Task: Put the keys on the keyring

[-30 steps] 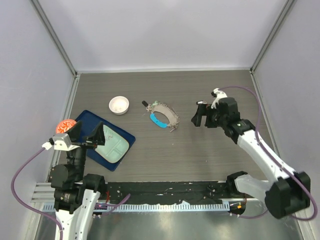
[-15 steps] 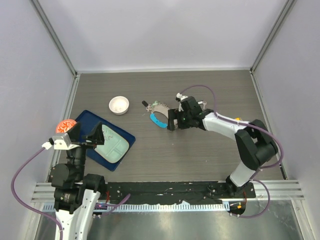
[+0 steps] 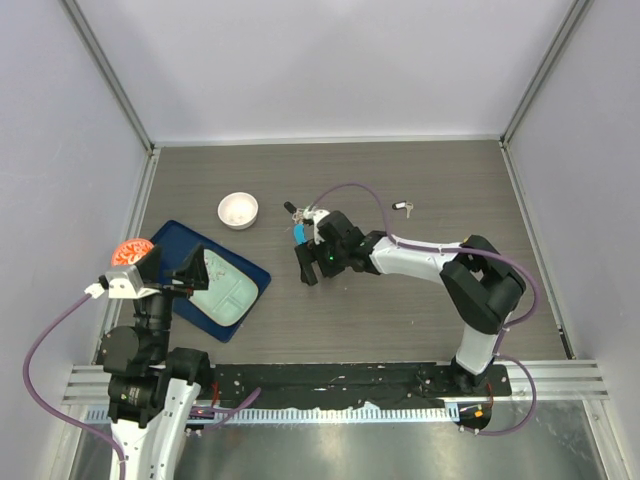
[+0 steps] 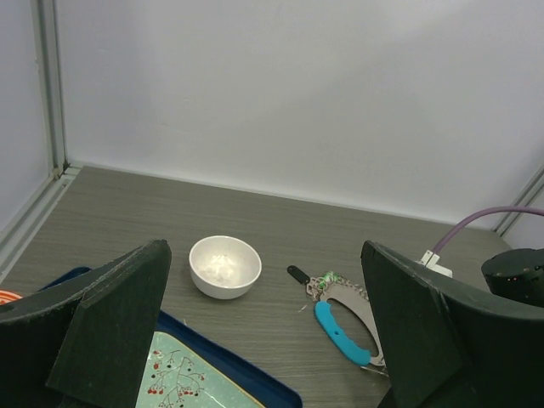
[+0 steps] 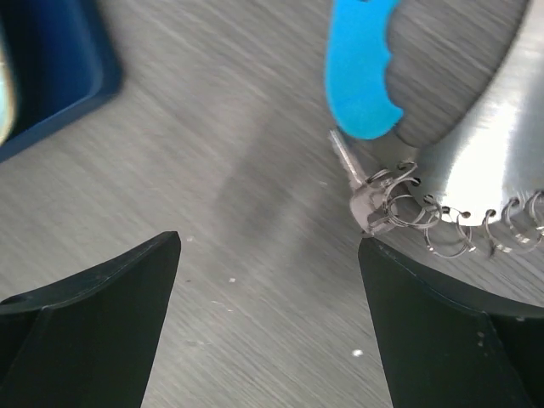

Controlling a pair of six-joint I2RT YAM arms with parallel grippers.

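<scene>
The keyring lies mid-table, a metal ring with a blue tag and a black fob. In the top view my right gripper hangs open over it, and only the blue tag and the fob show. The right wrist view shows the blue tag, the metal ring and small keys on loops, with nothing between the jaws. One small key with a black head lies alone on the table behind the right arm. My left gripper is open and empty, raised over the tray.
A white bowl stands left of the keyring; it also shows in the left wrist view. A blue tray holding a pale green plate lies at the front left. An orange dish sits by the left wall.
My right arm has swung left from the right side of the table to over the keyring. The lone key now shows where that gripper was. The left arm has not moved.
</scene>
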